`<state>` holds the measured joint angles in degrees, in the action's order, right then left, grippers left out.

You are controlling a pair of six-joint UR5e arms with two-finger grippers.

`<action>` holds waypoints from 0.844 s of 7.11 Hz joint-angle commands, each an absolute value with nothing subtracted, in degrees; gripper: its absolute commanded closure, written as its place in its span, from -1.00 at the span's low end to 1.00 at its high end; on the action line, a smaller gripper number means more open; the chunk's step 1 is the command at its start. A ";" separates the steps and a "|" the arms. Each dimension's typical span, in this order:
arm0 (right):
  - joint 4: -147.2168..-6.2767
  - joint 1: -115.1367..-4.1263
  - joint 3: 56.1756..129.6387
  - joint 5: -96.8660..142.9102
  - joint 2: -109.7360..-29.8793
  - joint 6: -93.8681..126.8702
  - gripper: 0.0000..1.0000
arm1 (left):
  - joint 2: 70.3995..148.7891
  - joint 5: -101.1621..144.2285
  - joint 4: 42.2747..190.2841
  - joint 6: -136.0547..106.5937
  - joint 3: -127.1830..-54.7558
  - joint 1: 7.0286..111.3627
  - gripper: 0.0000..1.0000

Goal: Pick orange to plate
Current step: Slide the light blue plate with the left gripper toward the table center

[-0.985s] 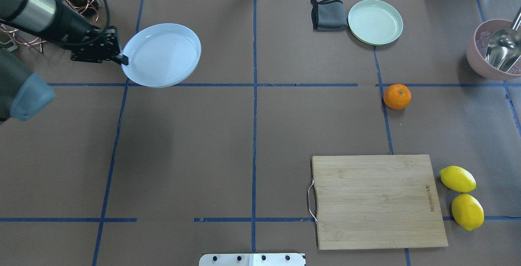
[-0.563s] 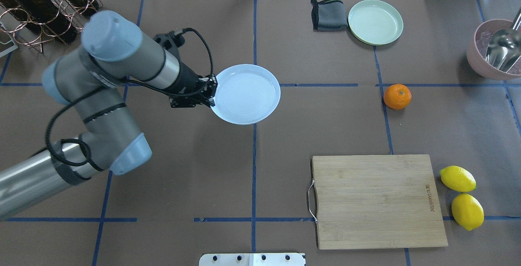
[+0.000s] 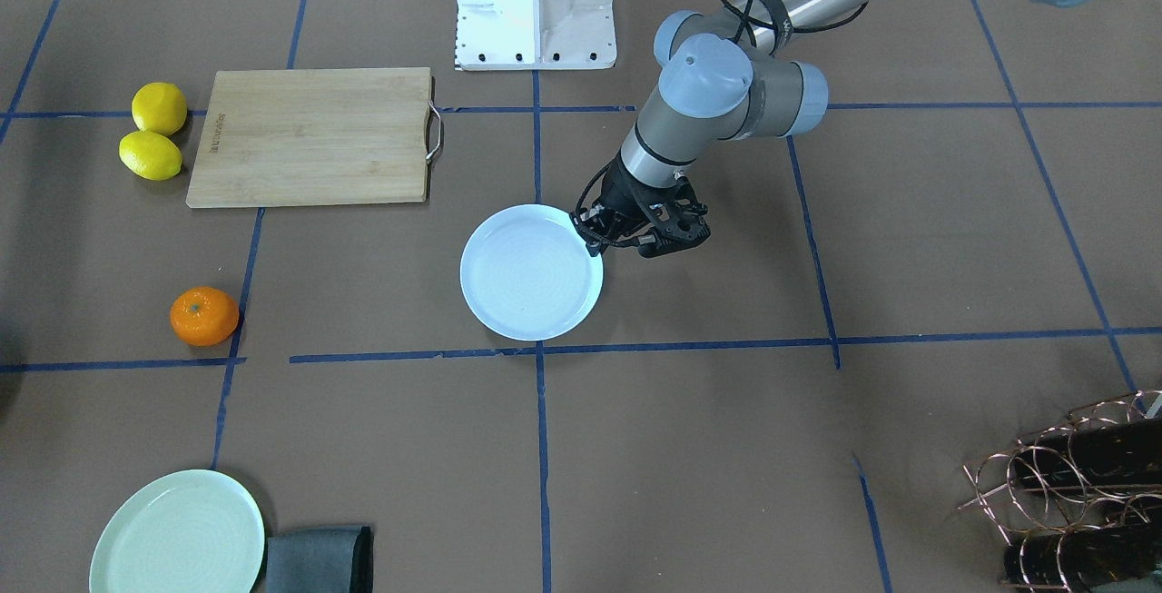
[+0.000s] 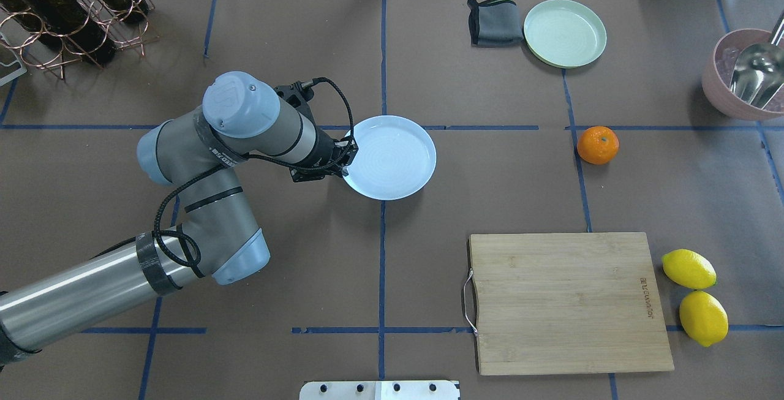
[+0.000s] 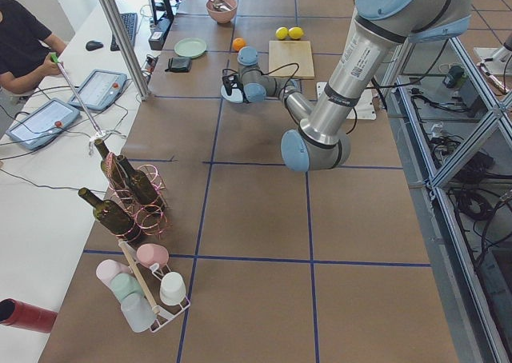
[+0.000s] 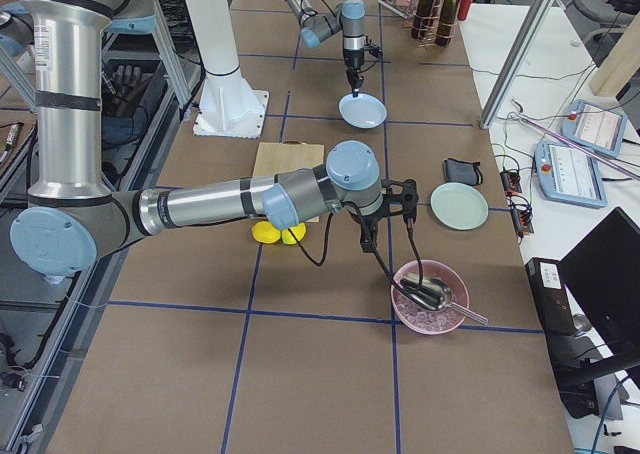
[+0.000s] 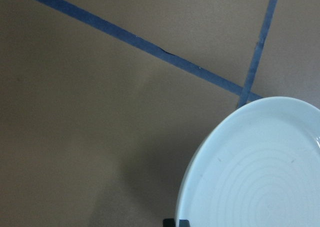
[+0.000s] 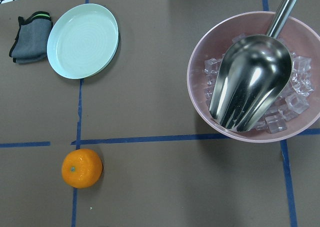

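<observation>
1. The table (image 4: pixel 275 204) is covered in brown paper, marked into squares by blue tape (image 4: pixel 382 51).
2. A white desk (image 5: pixel 48 163) runs along one long side (two tablets (image 5: pixel 36 123) lie on it).
3. A slanted metal post (image 5: pixel 120 35) rises between table and desk.
4. On the other long side, a metal frame (image 5: pixel 472 163) encloses loose cables.
5. Light is even, shadows soft.

The left arm (image 4: pixel 92 293) is stretching in low from the robot's own left side, folding sharply at the elbow and extending its wrist (image 4: pixel 275 130) toward the middle of the table (image 4: pixel 275 234). The black two-finger left claw (image 4: pixel 344 169) is pinching the rim of the round pale bluish-white plate (image 4: pixel 395 158), jaws closed on its edge. The right arm (image 6: pixel 230 202) is reaching out level over the table with its wrist facing down. The right claw (image 6: pixel 392 206) is parted wide.
</observation>
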<state>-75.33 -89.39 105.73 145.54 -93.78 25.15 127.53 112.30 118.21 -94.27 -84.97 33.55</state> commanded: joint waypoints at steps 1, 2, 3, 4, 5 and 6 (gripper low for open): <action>-75.32 -89.38 106.17 145.46 -93.60 26.10 -1.00 | 127.35 111.53 118.39 -93.61 -84.20 33.57 0.53; -75.32 -89.30 106.08 145.46 -93.52 26.10 -1.00 | 127.27 111.45 118.30 -92.39 -84.29 33.84 -0.32; -75.32 -89.30 106.08 145.55 -93.52 26.19 -1.00 | 127.35 111.53 118.21 -89.94 -84.55 34.79 -0.46; -75.32 -89.21 106.08 145.55 -93.52 26.54 -1.00 | 127.35 111.62 118.21 -89.74 -85.86 36.28 -0.99; -75.24 -87.90 106.95 145.11 -93.43 28.46 -1.00 | 127.27 113.19 117.78 -89.39 -88.13 39.08 -1.00; -75.15 -84.06 107.83 141.80 -93.43 28.65 -1.00 | 127.18 116.07 117.25 -86.86 -89.11 40.68 -1.00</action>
<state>-75.24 -87.36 106.92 144.44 -93.46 27.93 127.26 113.45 117.77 -88.97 -87.61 38.53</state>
